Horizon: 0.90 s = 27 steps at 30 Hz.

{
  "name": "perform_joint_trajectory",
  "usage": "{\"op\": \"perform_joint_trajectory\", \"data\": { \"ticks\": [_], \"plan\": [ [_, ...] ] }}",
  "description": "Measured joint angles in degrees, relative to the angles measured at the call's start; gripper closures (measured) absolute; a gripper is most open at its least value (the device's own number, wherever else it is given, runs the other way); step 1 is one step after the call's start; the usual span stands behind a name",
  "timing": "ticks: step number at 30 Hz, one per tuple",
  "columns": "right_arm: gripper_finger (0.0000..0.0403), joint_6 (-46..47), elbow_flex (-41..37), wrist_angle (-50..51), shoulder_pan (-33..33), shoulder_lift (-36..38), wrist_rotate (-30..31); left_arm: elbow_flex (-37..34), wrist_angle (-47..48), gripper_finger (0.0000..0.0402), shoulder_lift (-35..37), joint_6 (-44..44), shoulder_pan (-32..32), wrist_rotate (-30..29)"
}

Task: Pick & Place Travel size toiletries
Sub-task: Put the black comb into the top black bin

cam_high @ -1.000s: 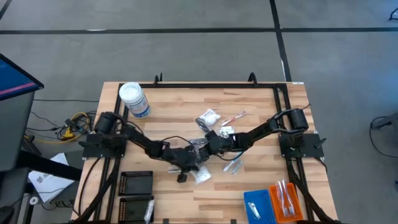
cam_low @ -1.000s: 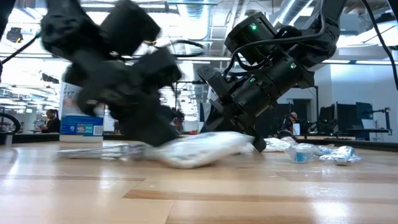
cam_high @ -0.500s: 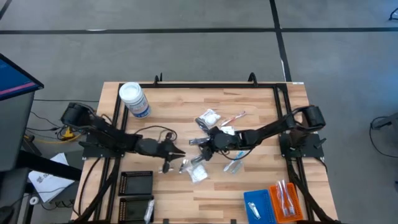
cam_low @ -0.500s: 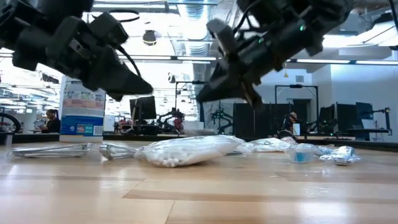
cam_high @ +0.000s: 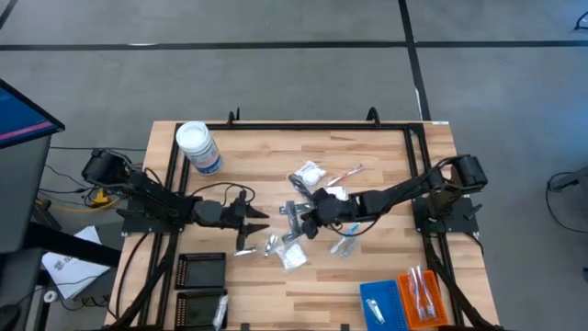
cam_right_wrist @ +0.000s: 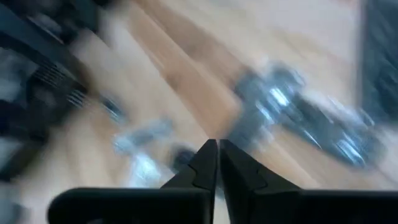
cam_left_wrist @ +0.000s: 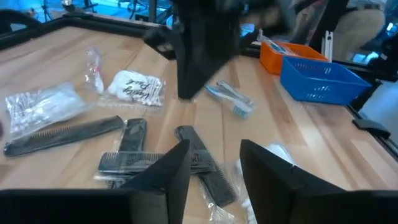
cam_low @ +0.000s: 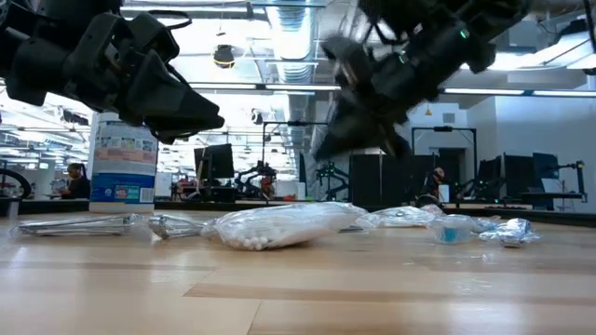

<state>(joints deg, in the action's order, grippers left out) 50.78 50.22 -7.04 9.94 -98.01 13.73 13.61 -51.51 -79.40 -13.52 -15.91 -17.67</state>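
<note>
1. High view: My left hand (cam_high: 250, 218) hovers at 9 o'clock from the travel size toiletries (cam_high: 308, 175), which lie strewn mid-counter (cam_high: 386, 147). My right hand (cam_high: 299, 216) is over the heap's middle; what lies beneath it is hidden. A red-pink toothbrush (cam_high: 347, 171) runs from 8 to 2 o'clock. The white-lidded round jar (cam_high: 197, 147) stands at 10 o'clock. The black trays (cam_high: 200, 271) sit at 7 o'clock, and the blue tray (cam_high: 378, 303) and orange tray (cam_high: 423, 294) at 5, both cut off.
2. Low view: A clear crinkly bag of cotton buds (cam_low: 279, 226) lies flat, long axis across the counter. Both hands hang above it, apart from it; the right one is smeared.
3. Left wrist view: My fingers (cam_left_wrist: 168, 168) are spread, nothing between them. Black plastic combs (cam_left_wrist: 68, 134) lie crossed in clear wrap, beside a white printed sachet (cam_left_wrist: 137, 87) and a blue toothbrush (cam_left_wrist: 227, 96). My right arm (cam_left_wrist: 202, 50) is a dark blur.
4. Right wrist view: My right fingers (cam_right_wrist: 208, 155) are pressed together, with nothing visibly pinched. Everything beyond is too blurred to name.
</note>
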Motion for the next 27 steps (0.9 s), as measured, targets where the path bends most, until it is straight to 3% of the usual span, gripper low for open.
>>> {"op": "perform_joint_trajectory", "data": {
  "ticks": [7, 14, 17, 27],
  "plan": [
    [0.0343, 2.53, 3.14, 1.24, -1.05, -9.26, -0.26, 1.1, 0.31, 0.0299, -5.69, -3.68, 3.6, 0.14],
    [0.0339, 2.96, 8.36, 6.85, -1.88, -13.78, -0.5, 8.89, 1.44, 0.0314, -19.75, -4.83, 5.22, 7.68],
    [0.034, 2.84, 8.41, 7.49, -1.95, -13.55, -0.35, 12.47, 1.24, 0.0308, -23.78, -14.75, 6.61, 11.56],
    [0.036, 3.14, 8.56, 6.58, -2.14, -15.89, 0.96, 13.49, 0.55, 0.0253, -25.27, -44.51, 10.66, 11.79]
  ]
}}
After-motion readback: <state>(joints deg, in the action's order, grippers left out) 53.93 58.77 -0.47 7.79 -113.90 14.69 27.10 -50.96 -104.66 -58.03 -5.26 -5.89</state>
